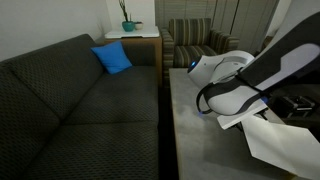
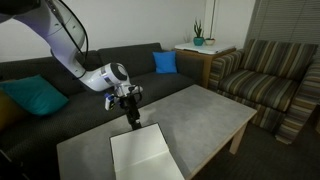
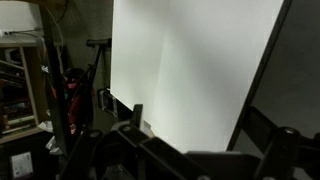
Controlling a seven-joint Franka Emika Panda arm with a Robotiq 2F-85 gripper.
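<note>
One white sheet (image 2: 142, 155) on grey table (image 2: 205, 112) just below tool (image 2: 133, 122), open or closed unclear.

We see the sheet (image 2: 146, 155) on the table (image 2: 205, 108), one edge right under the gripper (image 2: 133, 121), the rest reaching away; sofa (image 2: 95, 62) opposite, past the table edge; armchair (image 2: 268, 72) well off sideways.

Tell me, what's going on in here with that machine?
A robot arm reaches down over a low grey table in a living room. Its gripper is at the far edge of a white sheet that lies on the table. In the wrist view the gripper looks open, so the sheet does not seem to be gripped. A dark sofa stands behind the table.
</note>
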